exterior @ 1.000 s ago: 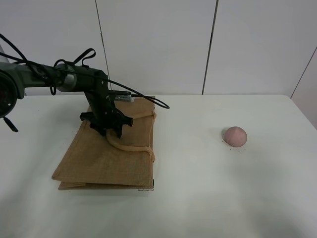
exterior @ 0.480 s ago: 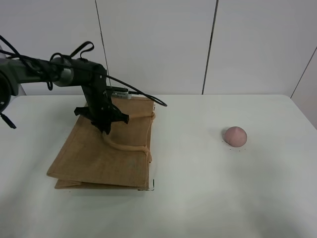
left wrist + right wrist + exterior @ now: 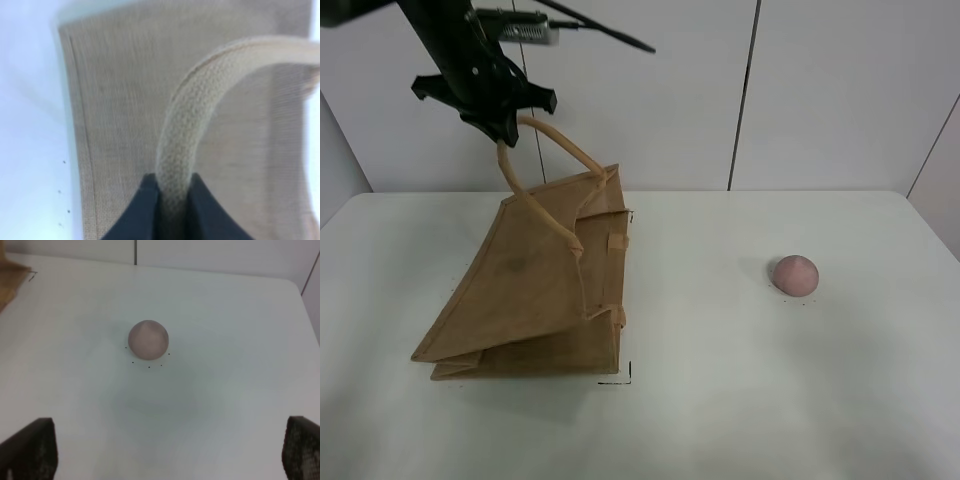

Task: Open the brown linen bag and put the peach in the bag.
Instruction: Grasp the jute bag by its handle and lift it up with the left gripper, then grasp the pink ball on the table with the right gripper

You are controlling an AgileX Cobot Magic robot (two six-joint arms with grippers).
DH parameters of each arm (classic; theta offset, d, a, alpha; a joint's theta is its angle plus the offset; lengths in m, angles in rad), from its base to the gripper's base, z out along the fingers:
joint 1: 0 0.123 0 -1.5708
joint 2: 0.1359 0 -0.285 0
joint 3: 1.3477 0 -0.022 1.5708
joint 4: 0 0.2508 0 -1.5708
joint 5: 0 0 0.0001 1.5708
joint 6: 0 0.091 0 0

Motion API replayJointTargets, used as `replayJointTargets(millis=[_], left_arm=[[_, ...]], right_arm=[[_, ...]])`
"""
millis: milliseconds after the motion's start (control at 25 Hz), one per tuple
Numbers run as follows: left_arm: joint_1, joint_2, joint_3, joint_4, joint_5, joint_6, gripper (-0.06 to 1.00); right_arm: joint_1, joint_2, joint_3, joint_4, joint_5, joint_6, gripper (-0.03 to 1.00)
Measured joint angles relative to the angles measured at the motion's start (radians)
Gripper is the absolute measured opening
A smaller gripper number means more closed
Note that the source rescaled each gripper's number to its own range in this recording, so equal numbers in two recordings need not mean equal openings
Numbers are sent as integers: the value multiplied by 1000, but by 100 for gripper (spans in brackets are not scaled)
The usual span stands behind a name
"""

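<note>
The brown linen bag [image 3: 535, 290] stands half raised on the left of the table, its top side pulled up and its mouth gaping a little toward the right. My left gripper [image 3: 500, 135] is high above it, shut on one tan loop handle [image 3: 555, 140]. The left wrist view shows the handle [image 3: 200, 115] pinched between the dark fingers [image 3: 140, 210], with the bag's cloth [image 3: 120, 100] below. The peach [image 3: 795, 273] lies on the table at the right. In the right wrist view the peach [image 3: 148, 340] is ahead of my open, empty right gripper [image 3: 167, 450].
The white table [image 3: 720, 400] has its far edge against a white panelled wall. A small black corner mark [image 3: 625, 378] is by the bag's near right corner. A corner of the bag [image 3: 10, 282] shows at the edge of the right wrist view.
My left gripper has risen high with the handle in it, lifting the bag's upper side from flat on the table. The peach has not moved.
</note>
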State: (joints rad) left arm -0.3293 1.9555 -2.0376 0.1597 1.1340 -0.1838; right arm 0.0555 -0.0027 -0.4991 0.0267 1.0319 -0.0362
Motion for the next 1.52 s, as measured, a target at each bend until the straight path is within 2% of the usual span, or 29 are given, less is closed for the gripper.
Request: replayJointTargets(millis=[120, 360, 480, 640, 920, 1120, 1280, 1520], left_arm=[[0, -42, -45, -32, 31, 25, 0], [0, -107, -50, -64, 32, 38, 0], [1, -117, -52, -64, 33, 40, 0], [2, -129, -53, -65, 33, 41, 0], [2, -139, -53, -68, 33, 42, 0], [2, -139, -53, -86, 33, 42, 0], [2, -139, -53, -87, 33, 42, 0], [2, -139, -53, -88, 33, 42, 0]], right_arm=[[0, 0, 0, 0, 0, 0, 100], [0, 84, 0, 0, 0, 0, 100], [0, 250, -21, 1, -7, 0, 100], [0, 538, -101, 1, -70, 0, 100], [0, 1168, -359, 9, -196, 0, 100], [0, 1595, -640, 12, -207, 0, 100], [0, 1865, -841, 16, -179, 0, 100], [0, 2093, -980, 65, -165, -5, 100]])
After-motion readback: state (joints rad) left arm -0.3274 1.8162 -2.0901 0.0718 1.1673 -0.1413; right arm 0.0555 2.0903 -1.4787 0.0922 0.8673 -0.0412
